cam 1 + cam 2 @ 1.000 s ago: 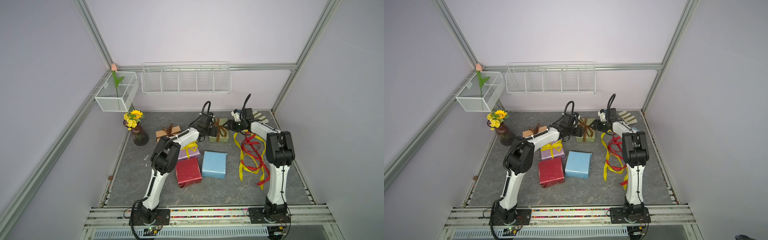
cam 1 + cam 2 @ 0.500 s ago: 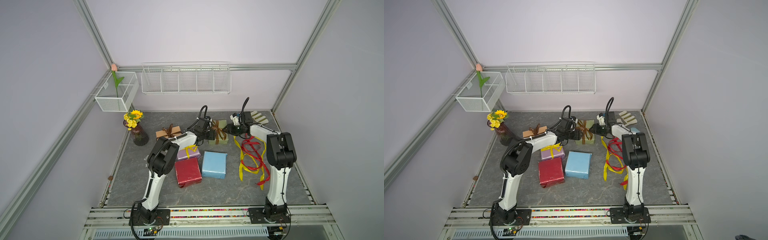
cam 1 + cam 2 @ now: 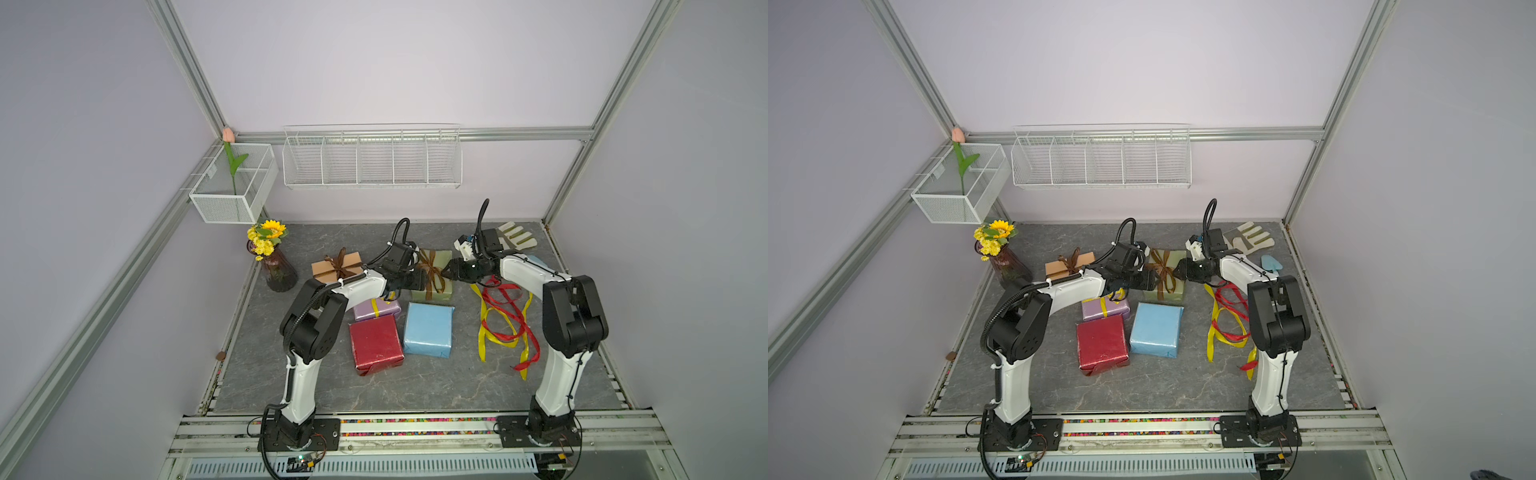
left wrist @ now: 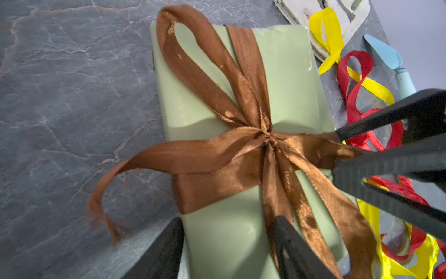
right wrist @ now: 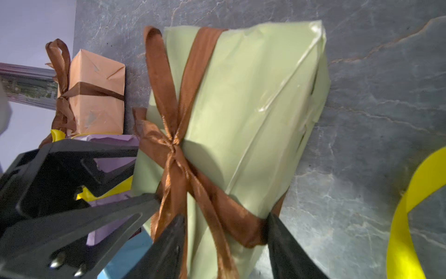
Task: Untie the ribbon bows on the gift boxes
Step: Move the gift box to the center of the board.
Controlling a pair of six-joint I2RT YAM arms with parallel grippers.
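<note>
An olive green gift box [image 3: 436,286] with a tied brown ribbon bow [image 3: 430,266] lies at the back middle. My left gripper [image 3: 419,280] is open at its left end, straddling a bow tail [image 4: 289,193] in the left wrist view. My right gripper [image 3: 446,272] is open at its right edge, with the ribbon band [image 5: 251,229] between its fingers. The tan-orange box [image 3: 332,270] keeps its brown bow. The lilac box [image 3: 365,311] wears a yellow ribbon. The red box [image 3: 376,349] and the light blue box [image 3: 428,330] are bare. Loose red and yellow ribbons [image 3: 503,320] lie to the right.
A vase of yellow flowers [image 3: 276,266] stands at the back left. A work glove [image 3: 515,239] and a small blue tool [image 3: 1271,264] lie at the back right. Two white wire baskets [image 3: 372,160] hang on the walls.
Both grippers have moved toward the front, on either side of the olive green box. The brown bow is still tied.
</note>
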